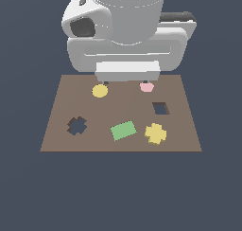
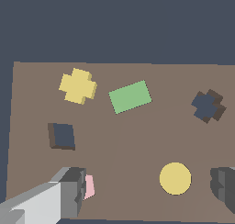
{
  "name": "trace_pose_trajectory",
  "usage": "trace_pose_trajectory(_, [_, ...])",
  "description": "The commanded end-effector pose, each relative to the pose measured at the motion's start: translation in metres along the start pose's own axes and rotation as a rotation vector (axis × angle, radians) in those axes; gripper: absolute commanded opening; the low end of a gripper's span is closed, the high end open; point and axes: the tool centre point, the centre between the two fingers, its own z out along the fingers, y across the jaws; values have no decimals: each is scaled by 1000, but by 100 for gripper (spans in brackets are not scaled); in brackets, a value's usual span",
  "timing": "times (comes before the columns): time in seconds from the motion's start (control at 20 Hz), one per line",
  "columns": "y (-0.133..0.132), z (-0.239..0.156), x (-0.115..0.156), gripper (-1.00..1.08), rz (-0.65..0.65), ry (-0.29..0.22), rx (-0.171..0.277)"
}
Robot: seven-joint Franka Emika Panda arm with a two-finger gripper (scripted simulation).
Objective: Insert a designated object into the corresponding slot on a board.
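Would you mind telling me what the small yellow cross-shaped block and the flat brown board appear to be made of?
These are simulator renders, so material is open. The small yellow cross-shaped block shows flat, matte, uniform colour with slightly darker side faces and no grain or gloss; it could pass for painted wood or plastic. The flat brown board is equally matte and textureless, its brown only hinting at wood or fibreboard.

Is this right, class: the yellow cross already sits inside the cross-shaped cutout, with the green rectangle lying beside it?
Not quite. The exterior view shows the yellow cross lying on the board, apart from the empty cross-shaped cutout. The green rectangle does lie beside it.
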Motion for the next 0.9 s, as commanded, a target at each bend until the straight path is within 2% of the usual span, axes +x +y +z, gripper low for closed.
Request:
trace_pose_trajectory(0.0, [0, 0, 0, 100, 0, 0, 0])
trace_pose_trajectory(0.4, [-10, 13, 7, 100, 25, -4, -1])
trace_pose_trajectory(0.85, [-42, 55, 30, 100, 107, -17, -6])
